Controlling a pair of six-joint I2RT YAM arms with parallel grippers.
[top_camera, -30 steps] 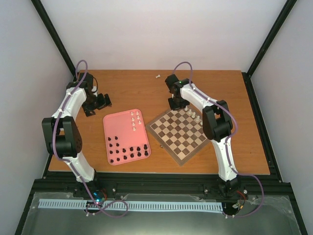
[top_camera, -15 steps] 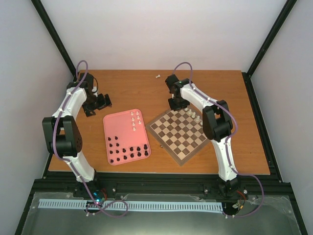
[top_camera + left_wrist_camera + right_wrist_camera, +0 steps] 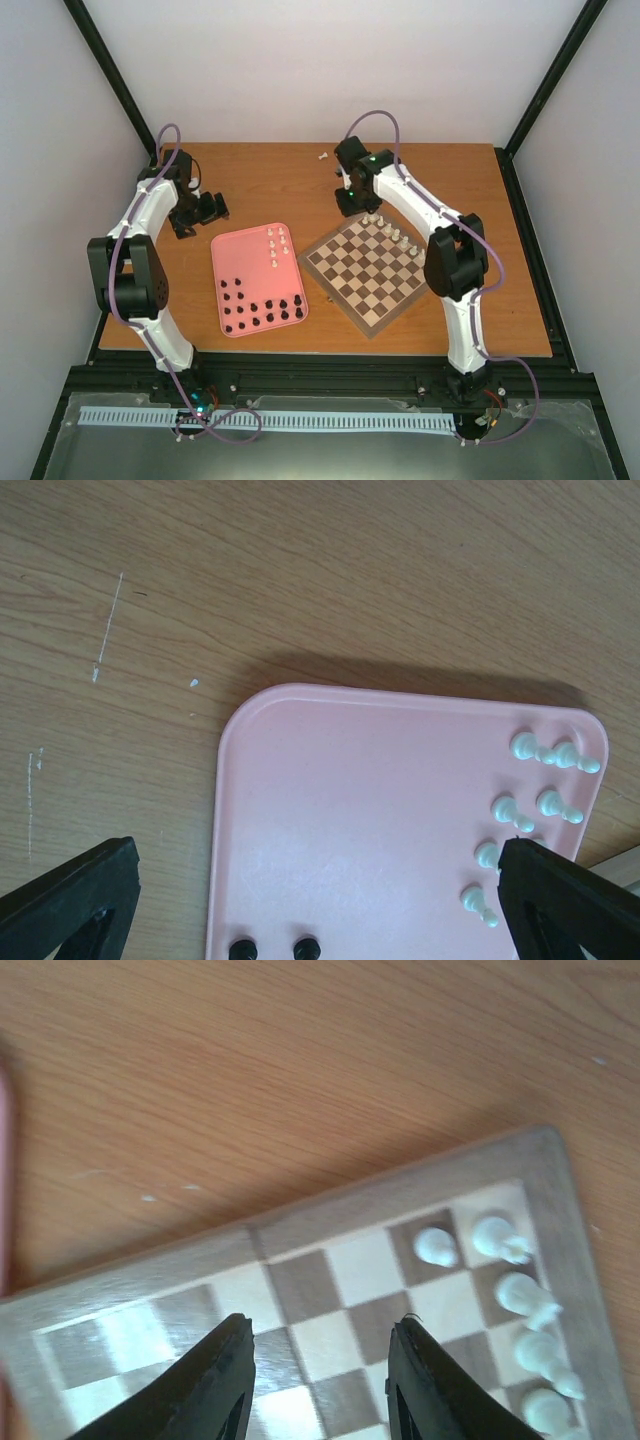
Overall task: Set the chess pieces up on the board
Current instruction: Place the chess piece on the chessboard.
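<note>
Right gripper [image 3: 320, 1328] hovers empty, fingers parted, over the board [image 3: 367, 275] at its far corner, beside placed white pieces [image 3: 525, 1295]. Left gripper [image 3: 318, 855] gapes near the pink tray [image 3: 330, 810]; next, another piece there likely needs a careful pinch.

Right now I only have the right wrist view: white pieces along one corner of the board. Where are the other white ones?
Observer: More white pieces stand on the pink tray, bunched at its far right corner.
Operator: And the black set?
Observer: The black pieces are on that tray too, along its near and left sides. I see none on the board.
Operator: Is the left claw busy?
Observer: No, the left claw is wide open and empty, near the tray's far left corner.
</note>
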